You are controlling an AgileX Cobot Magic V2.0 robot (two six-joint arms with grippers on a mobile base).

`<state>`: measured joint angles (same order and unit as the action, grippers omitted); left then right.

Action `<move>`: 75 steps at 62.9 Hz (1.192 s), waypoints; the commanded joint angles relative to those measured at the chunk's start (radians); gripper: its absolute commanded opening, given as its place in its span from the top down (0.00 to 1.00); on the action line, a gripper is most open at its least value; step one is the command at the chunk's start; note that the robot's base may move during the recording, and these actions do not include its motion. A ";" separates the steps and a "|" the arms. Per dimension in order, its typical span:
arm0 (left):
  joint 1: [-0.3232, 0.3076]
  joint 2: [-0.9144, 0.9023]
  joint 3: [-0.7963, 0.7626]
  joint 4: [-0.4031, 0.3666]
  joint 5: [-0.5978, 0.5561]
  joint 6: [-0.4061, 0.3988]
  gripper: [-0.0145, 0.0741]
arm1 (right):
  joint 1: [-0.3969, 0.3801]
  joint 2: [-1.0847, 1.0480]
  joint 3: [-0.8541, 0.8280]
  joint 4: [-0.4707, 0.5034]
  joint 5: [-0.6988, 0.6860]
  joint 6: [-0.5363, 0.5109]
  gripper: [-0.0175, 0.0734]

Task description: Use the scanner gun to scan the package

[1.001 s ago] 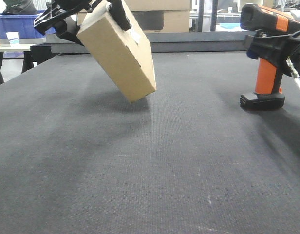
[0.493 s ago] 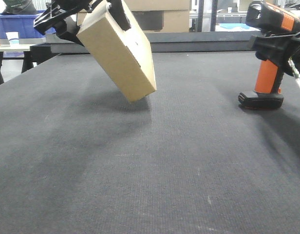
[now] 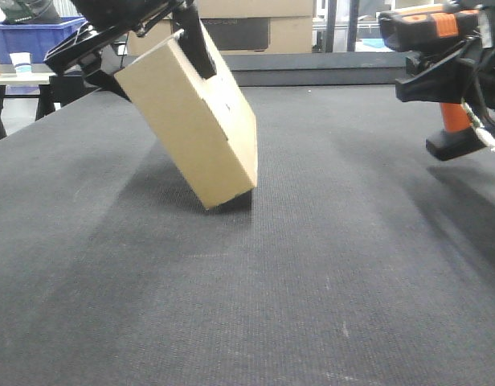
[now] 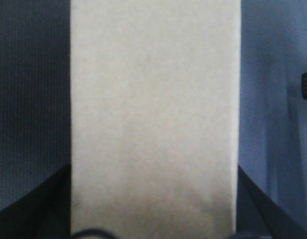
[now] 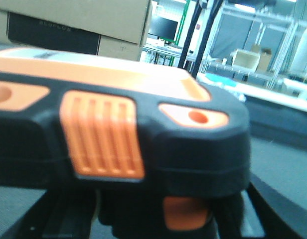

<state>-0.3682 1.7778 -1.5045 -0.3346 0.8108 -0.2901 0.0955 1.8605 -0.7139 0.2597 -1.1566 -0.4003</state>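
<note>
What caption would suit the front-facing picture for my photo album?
Left gripper holds the package tilted; right gripper points the scanner gun toward it.

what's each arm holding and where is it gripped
The left gripper clamps the package by its raised upper end; the right gripper clamps the scanner gun at the top of its handle, just below the head.

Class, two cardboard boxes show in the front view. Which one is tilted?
The plain brown box held by the left gripper leans steeply; the bigger box behind, with a dark panel, sits level.
</note>
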 commanded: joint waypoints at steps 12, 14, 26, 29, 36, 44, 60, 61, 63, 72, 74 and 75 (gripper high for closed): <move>-0.005 -0.006 -0.007 -0.049 -0.005 0.001 0.96 | -0.003 -0.022 -0.011 0.026 -0.065 -0.045 0.98; -0.005 -0.006 -0.007 -0.049 -0.005 0.001 0.96 | -0.003 -0.022 -0.011 0.026 -0.065 -0.026 0.98; -0.005 -0.006 -0.007 -0.049 -0.016 0.001 0.96 | -0.003 -0.022 -0.011 0.028 -0.065 0.301 0.98; -0.005 -0.006 -0.007 -0.049 -0.016 0.001 0.96 | -0.003 -0.020 -0.011 0.028 -0.065 0.377 0.98; -0.005 -0.006 -0.007 -0.049 -0.016 0.001 0.96 | -0.003 -0.016 -0.011 0.044 -0.065 0.418 0.98; -0.005 -0.006 -0.007 -0.049 -0.016 0.001 0.96 | -0.003 -0.016 -0.011 0.079 -0.065 0.418 0.98; -0.005 -0.006 -0.007 -0.049 -0.016 0.001 0.96 | -0.003 -0.016 -0.011 0.082 -0.019 0.418 0.98; -0.005 -0.006 -0.007 -0.049 -0.016 0.001 0.96 | -0.003 -0.016 -0.011 0.082 -0.015 0.418 0.98; -0.005 -0.006 -0.007 -0.049 -0.016 0.001 0.96 | -0.003 -0.016 -0.011 0.082 -0.006 0.418 0.98; -0.005 -0.006 -0.007 -0.049 -0.016 0.001 0.96 | -0.003 -0.016 -0.011 0.082 -0.010 0.418 0.98; -0.005 -0.006 -0.007 -0.049 -0.016 0.001 0.96 | -0.003 -0.016 -0.011 0.082 -0.010 0.418 0.98; -0.005 -0.006 -0.007 -0.049 -0.016 0.001 0.96 | -0.003 -0.016 -0.011 0.080 -0.011 0.418 0.98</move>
<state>-0.3682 1.7778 -1.5045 -0.3707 0.8157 -0.2901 0.0955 1.8605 -0.7145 0.3410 -1.1027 0.0141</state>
